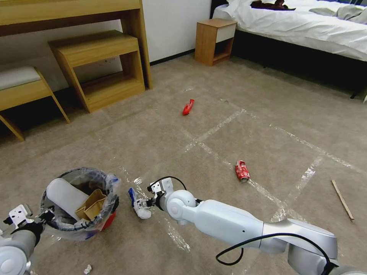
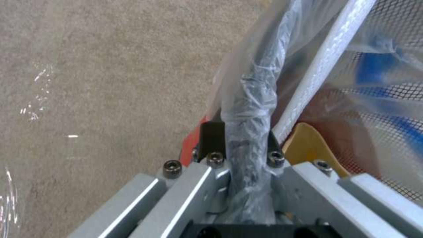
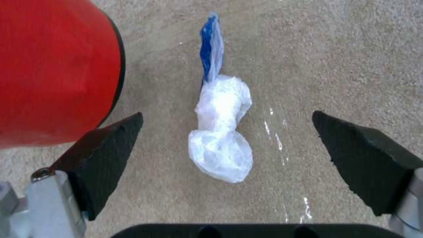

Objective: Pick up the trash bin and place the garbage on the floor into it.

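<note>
The trash bin point(image 1: 78, 202) is standing on the carpet at my left gripper point(image 2: 242, 142), whose jaws are clamping its bagged rim, just beside a white-and-blue wad point(image 3: 220, 132) lying on the floor point(image 1: 229, 95). My right gripper point(image 3: 227, 145) is hovering wide-jawed over that wad; I judge lowering and closing comes next.

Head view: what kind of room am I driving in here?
Most likely a bedroom, perhaps a hotel room: a bed with white bedding stands at the far right, a wooden nightstand beside it, and a wooden desk with a bench along the wall, all on carpet.
</note>
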